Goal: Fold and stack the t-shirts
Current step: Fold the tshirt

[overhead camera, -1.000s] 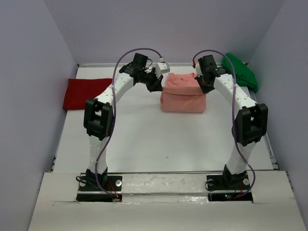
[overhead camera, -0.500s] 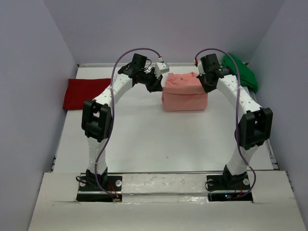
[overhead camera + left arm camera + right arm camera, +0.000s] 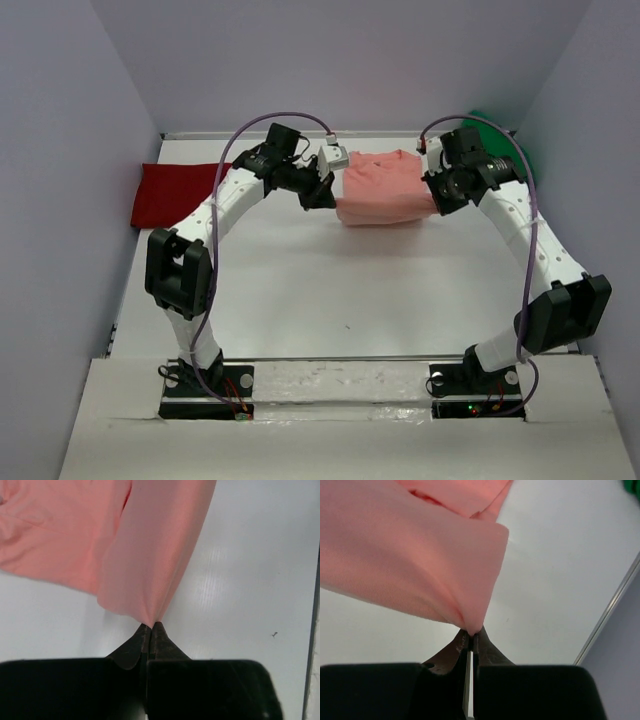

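Pinching one corner of the salmon-pink t-shirt (image 3: 380,185), the left end effector (image 3: 330,200) has its two fingers closed almost fully, with only a thin bit of cloth between the tips. In the left wrist view the cloth (image 3: 150,545) rises from the tips (image 3: 151,626) as a narrow fold and becomes wider away from them. More of the same shirt lies to the left of this fold, over the white surface (image 3: 330,290).

The right end effector (image 3: 437,205) is closed in the same way on the opposite corner. Its wrist view shows the cloth (image 3: 395,555) gathered to a point exactly at the tips (image 3: 471,632).

Between the two end effectors the shirt spans as a folded band, and its near edge hangs from one grip to the other. How much of the far part rests on the surface I cannot tell.

The deep red t-shirt (image 3: 175,192) lies flat well to the left of the left end effector, at the edge of the surface. The bright green t-shirt (image 3: 492,124) is bunched just behind the right end effector, in the far corner, partly hidden by that arm.
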`<action>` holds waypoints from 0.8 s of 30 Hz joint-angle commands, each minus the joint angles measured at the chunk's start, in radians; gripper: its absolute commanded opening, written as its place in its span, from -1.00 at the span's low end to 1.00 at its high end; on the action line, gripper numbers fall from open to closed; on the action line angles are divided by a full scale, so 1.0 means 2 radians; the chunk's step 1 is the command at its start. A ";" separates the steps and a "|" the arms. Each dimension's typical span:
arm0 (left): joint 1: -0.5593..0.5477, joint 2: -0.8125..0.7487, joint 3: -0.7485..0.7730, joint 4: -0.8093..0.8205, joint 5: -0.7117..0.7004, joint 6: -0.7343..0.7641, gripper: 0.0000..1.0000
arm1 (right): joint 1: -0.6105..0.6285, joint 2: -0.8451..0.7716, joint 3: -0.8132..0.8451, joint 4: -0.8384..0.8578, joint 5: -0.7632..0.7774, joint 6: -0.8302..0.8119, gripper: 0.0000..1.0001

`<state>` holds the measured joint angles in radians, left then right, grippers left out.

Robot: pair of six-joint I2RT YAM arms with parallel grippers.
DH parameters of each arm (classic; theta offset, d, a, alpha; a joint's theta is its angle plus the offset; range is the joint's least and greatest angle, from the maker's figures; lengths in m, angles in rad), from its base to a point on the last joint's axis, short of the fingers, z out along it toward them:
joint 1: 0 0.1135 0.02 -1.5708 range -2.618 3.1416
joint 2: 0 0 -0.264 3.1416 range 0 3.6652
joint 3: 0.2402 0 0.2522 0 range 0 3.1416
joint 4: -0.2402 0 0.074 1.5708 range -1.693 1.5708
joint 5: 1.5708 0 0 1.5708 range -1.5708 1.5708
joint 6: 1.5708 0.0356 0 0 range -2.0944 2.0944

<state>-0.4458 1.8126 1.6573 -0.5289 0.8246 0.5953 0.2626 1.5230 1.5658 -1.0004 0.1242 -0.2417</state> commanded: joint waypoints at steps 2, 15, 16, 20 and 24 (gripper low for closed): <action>-0.010 -0.036 -0.049 -0.044 0.011 0.038 -1.00 | -0.006 -0.046 -0.036 -0.059 -0.030 -0.015 -1.00; -0.037 -0.038 -0.035 -0.178 0.052 0.153 -1.00 | -0.006 -0.096 -0.067 -0.137 -0.126 -0.065 -1.00; -0.037 -0.040 -0.034 -0.183 0.056 0.157 -1.00 | -0.006 -0.099 -0.070 -0.139 -0.128 -0.066 -1.00; -0.037 -0.055 -0.031 -0.174 0.063 0.154 -1.00 | -0.006 -0.110 -0.070 -0.127 -0.118 -0.057 -1.00; -0.038 -0.059 -0.013 -0.145 0.047 0.130 -1.00 | -0.006 -0.101 -0.063 -0.102 -0.084 -0.045 -1.00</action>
<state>-0.5228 1.7615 1.5593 -0.8314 0.9161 0.8661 0.2611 1.3338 1.4227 -1.2396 -0.1081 -0.3405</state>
